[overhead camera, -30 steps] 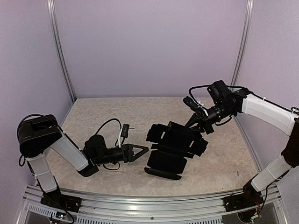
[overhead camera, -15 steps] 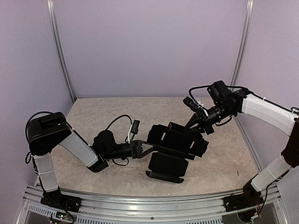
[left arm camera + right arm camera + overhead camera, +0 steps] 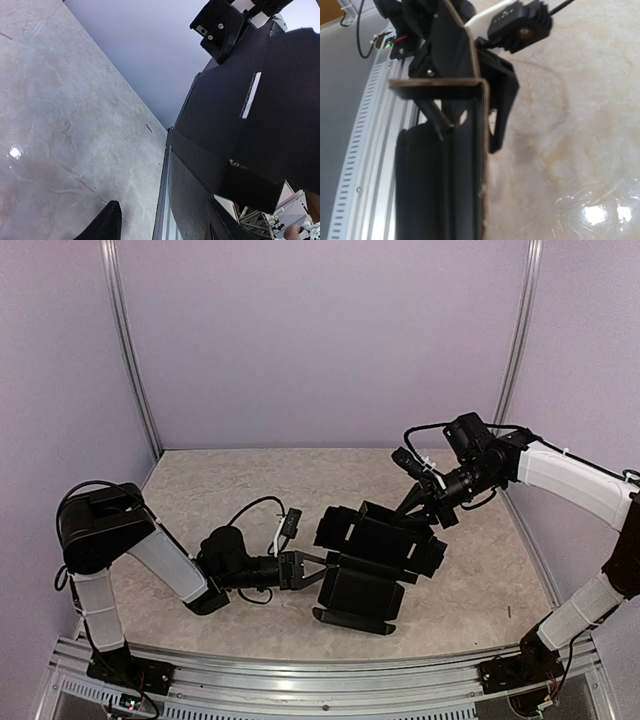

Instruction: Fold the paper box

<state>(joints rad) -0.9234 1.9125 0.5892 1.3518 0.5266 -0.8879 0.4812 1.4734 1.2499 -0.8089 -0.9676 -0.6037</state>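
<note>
- the paper box (image 3: 375, 552), matte black card and partly folded, is held up over the middle of the marbled bench (image 3: 215, 490), between my two arms.
- its near panel hangs down above the bench, and its far panels with side flaps rise at a tilt toward the right arm.
- my left claw (image 3: 320, 567) lies low over the bench, its jaws spread in a v, the tips right at the box's left edge; i cannot tell if they touch it.
- from the left wrist, the box fills the right side, a thin slot showing pale in one panel.
- my right claw (image 3: 418, 505) reaches down to the box's far right edge.
- from the right wrist, the card runs edge-on down the middle with one dark finger (image 3: 435, 190) flat against it; this claw is clamped on it.
</note>
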